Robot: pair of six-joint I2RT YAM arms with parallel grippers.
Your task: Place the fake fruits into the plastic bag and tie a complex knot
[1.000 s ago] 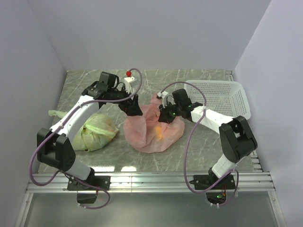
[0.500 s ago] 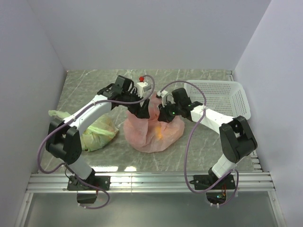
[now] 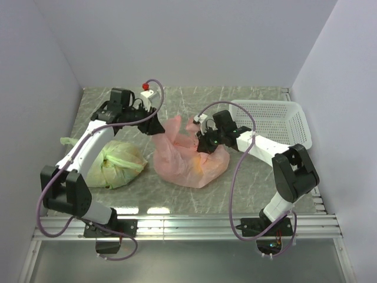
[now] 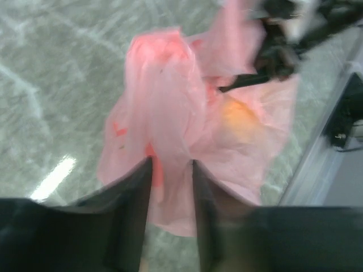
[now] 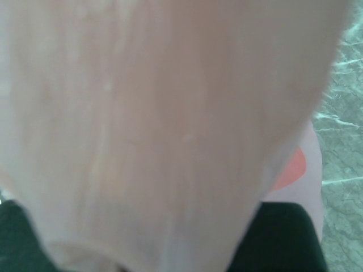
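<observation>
Withdrawn leftward, left gripper opening at plastic bag edge, right gripper pressed together

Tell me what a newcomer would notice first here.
The salmon-pink plastic bag lies at mid-table between both arms. The left claw is opening at a fold of its film, and the right claw is at its top. A pale green bag lies left; a white basket sits far right.

The top external camera sits high behind the arm bases, looking down over the whole table. The left wrist camera looks past the left gripper, close on the plastic bag. The right wrist camera is almost against that bag, also seen from above.
</observation>
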